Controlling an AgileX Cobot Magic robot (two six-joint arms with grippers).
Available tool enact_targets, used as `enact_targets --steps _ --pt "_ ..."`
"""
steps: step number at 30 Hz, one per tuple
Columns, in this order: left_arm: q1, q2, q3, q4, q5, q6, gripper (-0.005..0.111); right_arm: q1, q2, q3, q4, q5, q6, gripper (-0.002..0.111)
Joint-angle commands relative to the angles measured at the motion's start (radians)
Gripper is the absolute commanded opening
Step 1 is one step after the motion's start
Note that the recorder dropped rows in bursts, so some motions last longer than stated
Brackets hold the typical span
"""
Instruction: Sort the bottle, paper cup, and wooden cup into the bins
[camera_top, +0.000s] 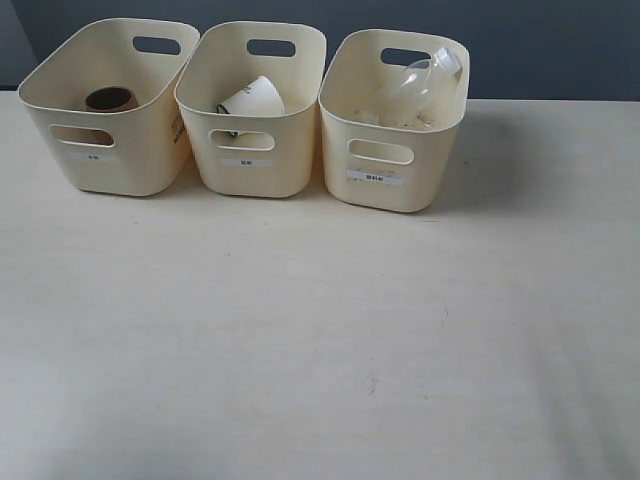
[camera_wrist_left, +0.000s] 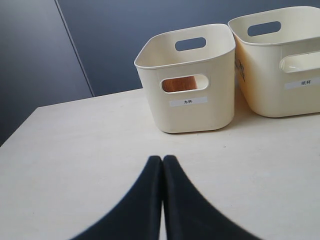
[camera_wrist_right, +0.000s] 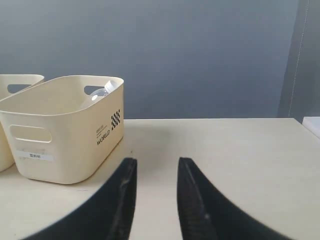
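The left bin, middle bin and right bin stood side by side in a row at the back of the surface. The wooden cup sat in the left bin, the paper cup lay tilted in the middle bin, and the bottle leaned in the right bin's far right corner.

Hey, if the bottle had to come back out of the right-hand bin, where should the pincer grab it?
Probably the neck just under the white cap, coming from above: the bottle leans cap-up toward the far corner of its bin, body sunk inside.
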Motion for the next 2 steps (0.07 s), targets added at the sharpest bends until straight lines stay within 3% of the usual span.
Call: enact_targets --steps 1,2 --pt "-0.001 0.004 -0.005 -0.002 -0.005 -0.003 0.000 -0.007 -0.006 0.002 0.000 0.001 0.000 0.028" --pt "-0.001 0.004 -0.005 -0.002 -0.005 -0.003 0.000 -0.007 -0.006 0.002 0.000 0.001 0.000 0.028"
